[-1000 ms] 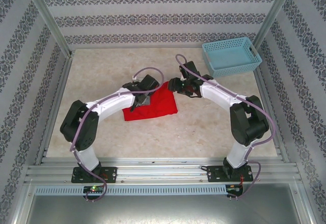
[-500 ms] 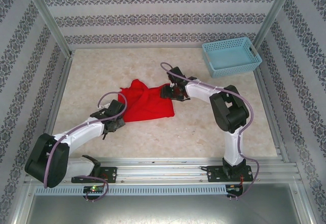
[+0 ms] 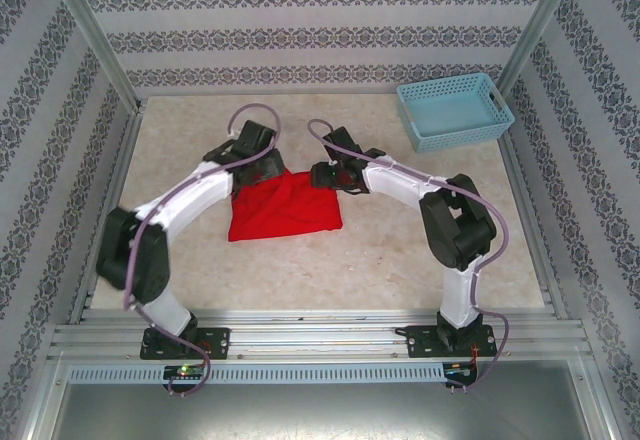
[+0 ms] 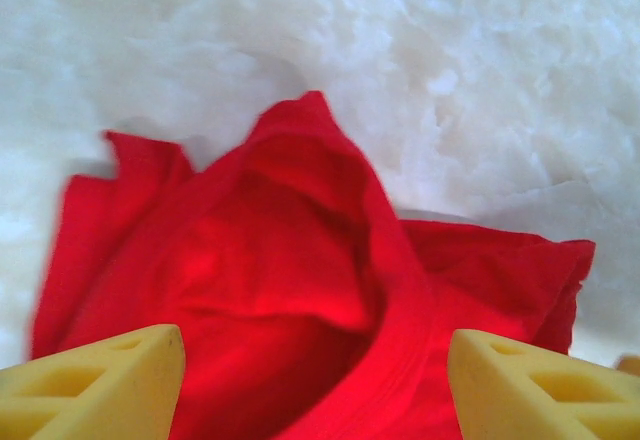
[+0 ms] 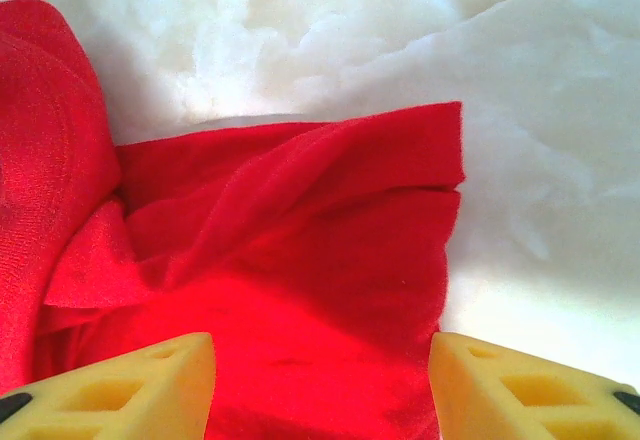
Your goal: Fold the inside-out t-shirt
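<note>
T-shirt [image 3: 285, 212] on table [image 3: 400, 250], basket [image 3: 462, 136] in far right corner

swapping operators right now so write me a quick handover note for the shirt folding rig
Grippers: left gripper open above the far left edge of the plain bright red cloth t-shirt; right gripper open above its far right corner. Neither holds cloth.
Things: the t-shirt lies in a rough rectangle on the marbled table between the arms; the light blue plastic basket sits far right, apart from it.
Done: shirt gathered compactly.
Left: far edge is lumpy and wrinkled; smooth it and finish the fold.
</note>
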Robot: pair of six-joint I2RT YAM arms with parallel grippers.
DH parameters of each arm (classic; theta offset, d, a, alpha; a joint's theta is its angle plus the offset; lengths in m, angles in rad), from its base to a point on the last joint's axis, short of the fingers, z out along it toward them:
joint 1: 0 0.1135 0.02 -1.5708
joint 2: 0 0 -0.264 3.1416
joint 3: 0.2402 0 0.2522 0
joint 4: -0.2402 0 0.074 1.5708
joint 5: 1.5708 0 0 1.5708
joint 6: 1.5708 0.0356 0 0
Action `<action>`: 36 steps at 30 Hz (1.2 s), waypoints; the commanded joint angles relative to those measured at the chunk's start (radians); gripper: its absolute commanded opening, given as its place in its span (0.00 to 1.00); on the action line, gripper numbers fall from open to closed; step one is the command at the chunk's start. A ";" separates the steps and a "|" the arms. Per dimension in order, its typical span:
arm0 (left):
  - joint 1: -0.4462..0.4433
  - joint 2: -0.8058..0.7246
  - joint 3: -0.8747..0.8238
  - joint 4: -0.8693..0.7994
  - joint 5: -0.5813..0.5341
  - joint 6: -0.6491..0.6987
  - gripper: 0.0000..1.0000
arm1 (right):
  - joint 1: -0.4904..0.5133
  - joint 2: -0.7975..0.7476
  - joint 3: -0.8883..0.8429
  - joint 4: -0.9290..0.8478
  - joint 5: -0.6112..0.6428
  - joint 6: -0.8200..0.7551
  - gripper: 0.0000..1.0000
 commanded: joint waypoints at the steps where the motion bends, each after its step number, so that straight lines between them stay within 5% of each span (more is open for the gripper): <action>1: 0.002 0.123 0.089 -0.070 0.063 -0.004 0.68 | 0.002 -0.064 -0.055 0.037 0.062 0.009 0.59; 8: 0.006 0.320 0.262 -0.073 0.049 -0.024 0.57 | 0.005 -0.119 -0.158 0.133 0.046 0.042 0.59; 22: 0.091 0.368 0.336 -0.071 0.126 0.026 0.04 | 0.029 0.024 -0.137 0.173 -0.010 0.065 0.59; 36: 0.307 0.202 0.147 0.031 0.275 0.068 0.09 | 0.011 0.106 -0.105 0.122 0.028 0.101 0.58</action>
